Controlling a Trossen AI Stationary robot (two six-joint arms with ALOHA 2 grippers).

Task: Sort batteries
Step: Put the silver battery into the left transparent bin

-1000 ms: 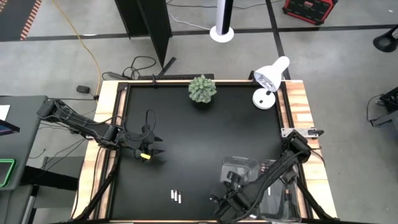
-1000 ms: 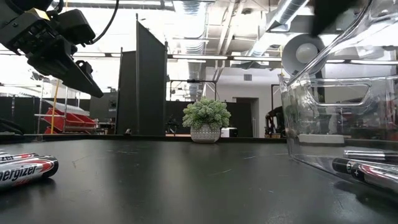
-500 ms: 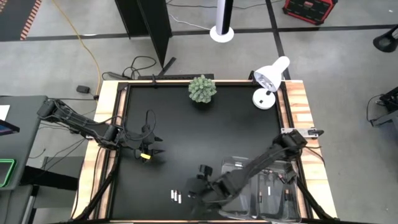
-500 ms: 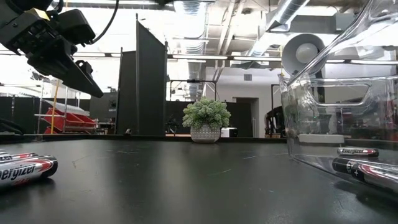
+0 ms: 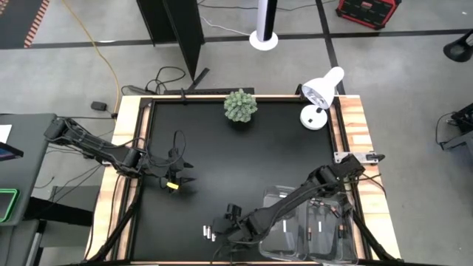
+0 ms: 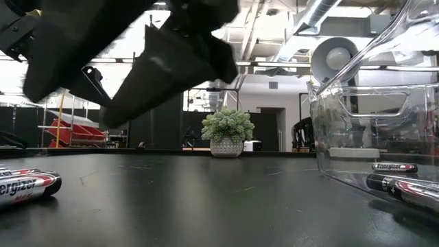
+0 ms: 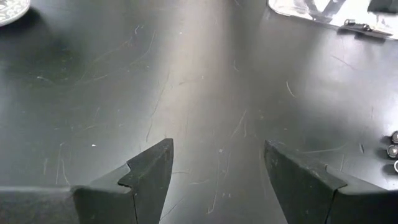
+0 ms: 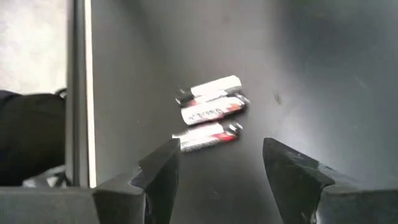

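Observation:
Three loose batteries (image 8: 208, 115) lie side by side on the black table near its front edge (image 5: 209, 234), white and silver with red marks; in the low view they show at the left (image 6: 24, 186). My right gripper (image 8: 221, 165) hovers open just above and right of them (image 5: 224, 230), touching nothing. More batteries (image 6: 401, 182) lie in the clear bins (image 5: 314, 225) at the front right. My left gripper (image 5: 181, 179) waits open over the table's left part (image 7: 217, 165).
A small potted plant (image 5: 241, 106) stands at the far edge and a white desk lamp (image 5: 319, 94) at the far right corner. The right arm (image 5: 295, 199) stretches across the bins. The middle of the black table (image 5: 236, 162) is bare.
My right gripper has left the bins, travelling toward the table's left edge along the front and sinking toward the three loose batteries, its fingers tipping further downward. The batteries on the table have not moved.

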